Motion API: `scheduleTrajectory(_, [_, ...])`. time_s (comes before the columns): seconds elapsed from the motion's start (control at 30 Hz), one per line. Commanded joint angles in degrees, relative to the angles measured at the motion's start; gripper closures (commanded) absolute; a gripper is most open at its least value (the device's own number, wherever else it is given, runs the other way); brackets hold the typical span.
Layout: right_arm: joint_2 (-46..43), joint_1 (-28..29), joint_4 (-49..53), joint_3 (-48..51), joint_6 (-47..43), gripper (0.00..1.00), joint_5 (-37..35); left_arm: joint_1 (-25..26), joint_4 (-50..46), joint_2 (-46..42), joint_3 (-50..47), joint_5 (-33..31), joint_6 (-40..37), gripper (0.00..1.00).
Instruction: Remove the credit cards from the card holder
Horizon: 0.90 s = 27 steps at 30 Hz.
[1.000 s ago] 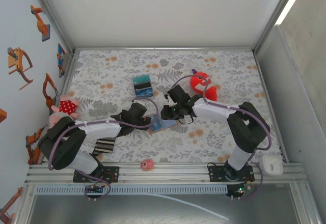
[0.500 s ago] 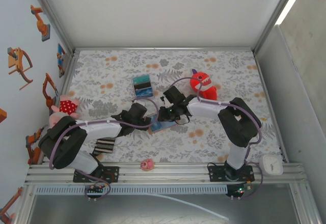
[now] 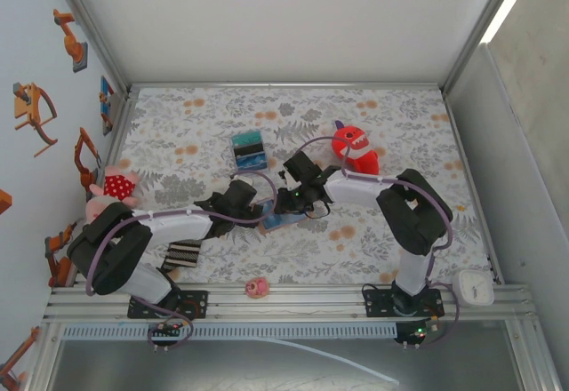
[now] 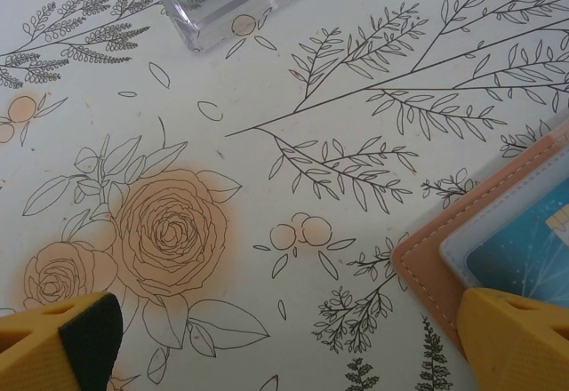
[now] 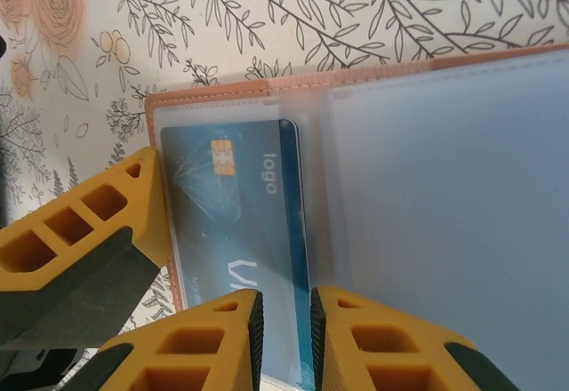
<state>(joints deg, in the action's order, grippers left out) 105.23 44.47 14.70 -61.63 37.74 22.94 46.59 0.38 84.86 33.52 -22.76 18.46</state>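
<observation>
The card holder [image 3: 283,222] lies open on the floral cloth, with a tan rim [image 5: 231,89] and clear inner sleeves. A blue credit card [image 5: 236,204] with a gold chip sits in its left sleeve and also shows as a blue credit card [image 4: 533,249] in the left wrist view. My right gripper [image 5: 284,338] is down on the holder, jaws a narrow gap apart. The card's right edge runs into that gap and is not pinched. My left gripper [image 4: 293,347] stands wide open, its right fingertip [image 4: 516,338] on the holder's corner [image 4: 427,267].
A striped block in a clear case [image 3: 249,150] lies just beyond the holder. A red plush [image 3: 354,147] sits behind the right arm and a pink-and-red plush [image 3: 114,187] at the left edge. A small pink toy [image 3: 257,286] lies at the front.
My right arm has folded inward and its gripper has moved down and slightly left over the open holder. The left arm has stayed put.
</observation>
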Motion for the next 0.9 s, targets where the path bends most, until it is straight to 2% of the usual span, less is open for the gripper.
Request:
scheduleTrajectory(0.0, [1.4,0.3,1.7,-1.3,0.4,0.78,-0.1,0.3,-1.7,0.9,0.1,-1.0,-0.4,0.03])
scheduleTrajectory(0.3, [2.6,0.4,1.7,-1.2,0.5,0.78,0.5,0.3,-2.5,1.9,0.9,-1.2,-1.1,0.03])
scheduleTrajectory(0.57, [2.8,0.3,-1.7,-0.1,1.6,0.80,4.0,0.3,-3.5,2.6,1.3,-1.9,-1.3,0.03])
scheduleTrajectory(0.87, [1.4,-0.9,-11.4,3.9,5.1,0.82,9.8,0.4,-4.5,2.4,1.4,-2.5,-1.2,0.03])
